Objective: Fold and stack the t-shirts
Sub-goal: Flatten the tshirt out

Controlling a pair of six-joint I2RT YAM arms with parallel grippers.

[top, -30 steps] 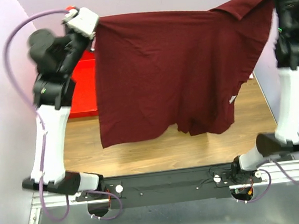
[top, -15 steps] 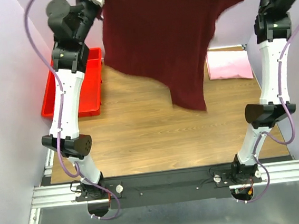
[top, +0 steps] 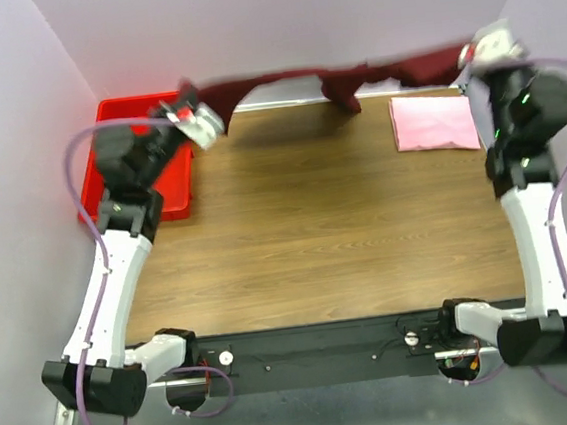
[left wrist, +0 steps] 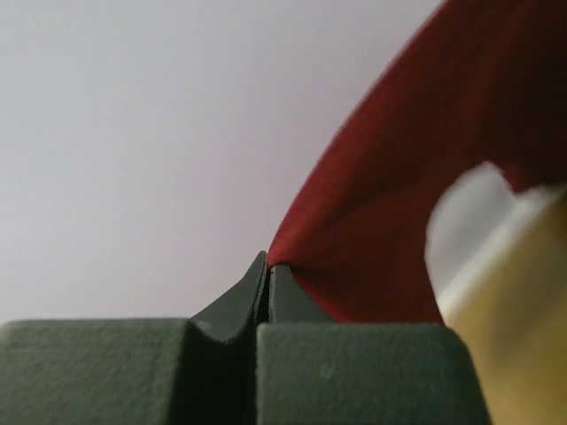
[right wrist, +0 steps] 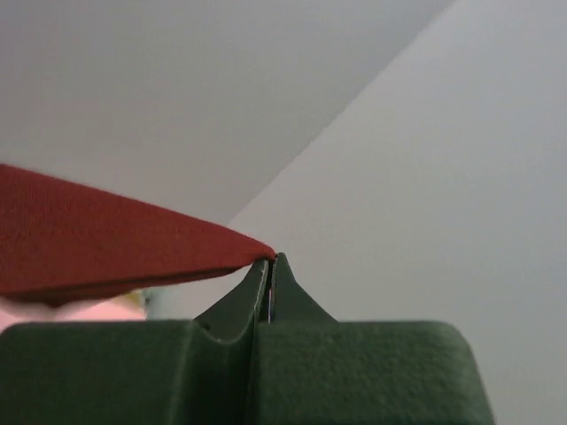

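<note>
Maroon t-shirt [top: 345, 91] spanning far side, clamped by left end effector [left wrist: 268, 270] and right end effector [right wrist: 273, 262]; pink t-shirt [top: 434, 123] far right.

You had two plain, unprinted shirts: the maroon shirt [top: 342, 91], a deep burgundy that read redder in the wrist views, and the pink shirt [top: 434, 122], a pale flat pink. Your bin [top: 118, 110] was bright red. The tabletop [top: 315, 229] was mid-brown with a wood grain. Your left pincer [left wrist: 268, 266] and right pincer [right wrist: 272, 259] were dark grey-green. The arms [top: 119, 279] were white and black, the cables [top: 75, 152] purple, the walls [top: 295, 20] pale lilac.
</note>
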